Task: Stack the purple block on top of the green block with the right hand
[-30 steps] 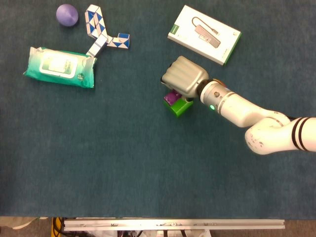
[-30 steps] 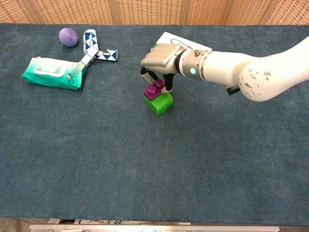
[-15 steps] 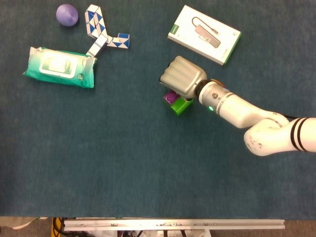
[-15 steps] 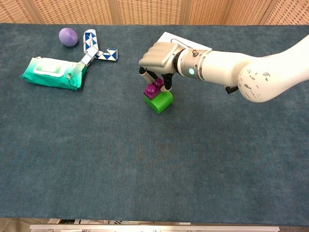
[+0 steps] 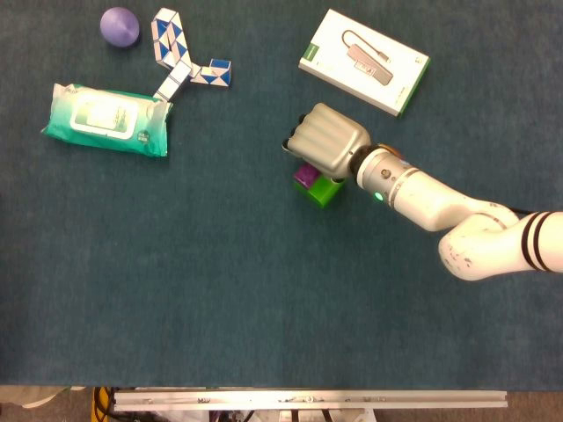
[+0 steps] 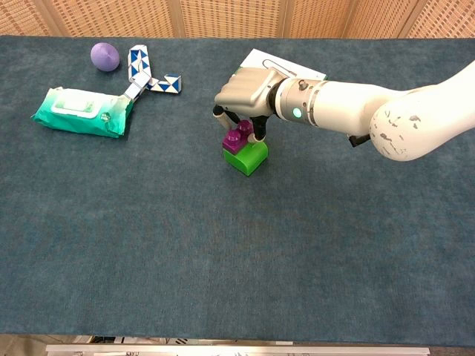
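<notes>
Head view: the right hand (image 5: 324, 139) covers the purple block (image 5: 305, 175), which sits on the left part of the green block (image 5: 324, 191).

Chest view: fingers (image 6: 259, 130) pinch one purple block atop one green; one wipes pack (image 6: 80, 113).

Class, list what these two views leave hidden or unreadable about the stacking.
1. Head view: the right hand covers most of the purple block, hiding its seat on the green block.
2. Chest view: fingers flank the purple block; the contact behind it is hidden.
3. Boxed adapter: print too small to read.
4. Left hand: outside both views.
</notes>
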You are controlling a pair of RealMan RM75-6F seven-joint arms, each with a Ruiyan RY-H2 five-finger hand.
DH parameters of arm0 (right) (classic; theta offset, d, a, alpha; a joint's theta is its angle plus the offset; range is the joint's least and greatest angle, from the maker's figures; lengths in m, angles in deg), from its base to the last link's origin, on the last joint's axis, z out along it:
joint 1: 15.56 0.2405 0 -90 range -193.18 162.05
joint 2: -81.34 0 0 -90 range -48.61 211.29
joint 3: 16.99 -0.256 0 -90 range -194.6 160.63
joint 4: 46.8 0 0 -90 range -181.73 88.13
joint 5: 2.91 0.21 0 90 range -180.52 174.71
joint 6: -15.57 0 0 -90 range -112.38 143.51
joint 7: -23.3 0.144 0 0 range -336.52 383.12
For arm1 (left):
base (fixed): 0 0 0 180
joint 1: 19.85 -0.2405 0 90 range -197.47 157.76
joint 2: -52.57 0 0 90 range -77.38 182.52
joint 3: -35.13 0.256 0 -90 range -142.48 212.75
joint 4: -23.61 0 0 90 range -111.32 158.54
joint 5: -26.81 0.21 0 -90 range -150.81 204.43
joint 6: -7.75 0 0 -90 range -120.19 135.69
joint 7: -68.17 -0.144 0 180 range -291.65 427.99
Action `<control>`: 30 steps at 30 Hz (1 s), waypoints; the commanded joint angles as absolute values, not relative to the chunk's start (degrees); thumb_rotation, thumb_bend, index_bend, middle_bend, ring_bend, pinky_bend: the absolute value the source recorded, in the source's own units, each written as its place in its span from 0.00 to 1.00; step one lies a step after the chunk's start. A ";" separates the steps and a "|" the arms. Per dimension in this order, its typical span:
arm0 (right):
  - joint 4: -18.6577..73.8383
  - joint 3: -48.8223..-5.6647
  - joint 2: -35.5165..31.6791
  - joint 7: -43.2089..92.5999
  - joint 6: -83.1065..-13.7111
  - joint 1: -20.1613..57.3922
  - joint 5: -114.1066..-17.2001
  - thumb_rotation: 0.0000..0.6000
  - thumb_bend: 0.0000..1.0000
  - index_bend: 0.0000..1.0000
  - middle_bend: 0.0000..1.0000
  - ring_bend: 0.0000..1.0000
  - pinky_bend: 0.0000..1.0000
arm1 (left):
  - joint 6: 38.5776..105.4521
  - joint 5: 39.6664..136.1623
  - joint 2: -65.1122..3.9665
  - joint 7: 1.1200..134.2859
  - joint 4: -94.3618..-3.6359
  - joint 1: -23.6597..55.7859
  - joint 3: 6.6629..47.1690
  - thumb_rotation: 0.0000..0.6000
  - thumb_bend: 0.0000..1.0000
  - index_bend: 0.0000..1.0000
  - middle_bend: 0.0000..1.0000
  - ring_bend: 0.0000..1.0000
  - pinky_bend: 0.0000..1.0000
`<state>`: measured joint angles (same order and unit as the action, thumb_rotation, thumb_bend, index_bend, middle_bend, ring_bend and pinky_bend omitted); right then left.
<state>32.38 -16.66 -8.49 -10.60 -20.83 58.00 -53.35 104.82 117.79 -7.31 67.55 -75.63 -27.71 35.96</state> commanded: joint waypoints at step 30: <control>33.57 -16.48 -9.73 -12.75 -21.30 58.24 -55.31 1.00 0.17 0.39 0.44 0.35 0.44 | 104.81 117.40 -7.24 67.88 -75.28 -27.90 35.97 1.00 0.23 0.30 0.34 0.30 0.19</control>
<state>33.61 -16.48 -9.70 -12.72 -21.27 58.24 -55.36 104.82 117.40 -7.24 67.89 -75.28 -27.90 35.96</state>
